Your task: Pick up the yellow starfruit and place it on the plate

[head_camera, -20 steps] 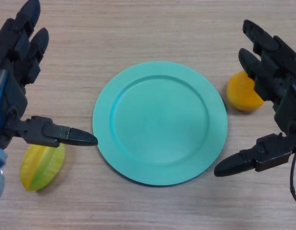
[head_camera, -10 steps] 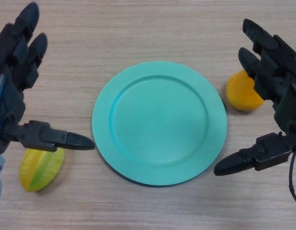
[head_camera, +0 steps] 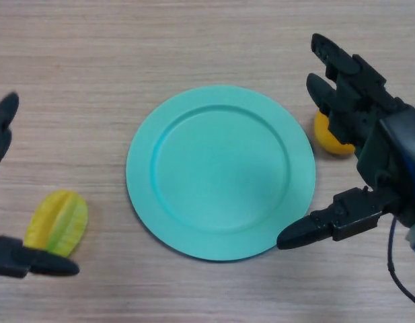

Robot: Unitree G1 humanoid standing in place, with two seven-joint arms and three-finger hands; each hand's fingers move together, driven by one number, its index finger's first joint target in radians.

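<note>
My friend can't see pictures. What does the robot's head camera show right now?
A yellow starfruit lies on a wooden table, left of an empty green plate. The robot's left hand is open at the left edge, thumb beside the starfruit. Its right hand hangs open at the plate's right, partly covering an orange fruit.

The left robot hand (head_camera: 19, 259) is mostly cut off at the picture's left edge. The right robot hand (head_camera: 368, 145) hides part of the orange fruit (head_camera: 328, 140).
</note>
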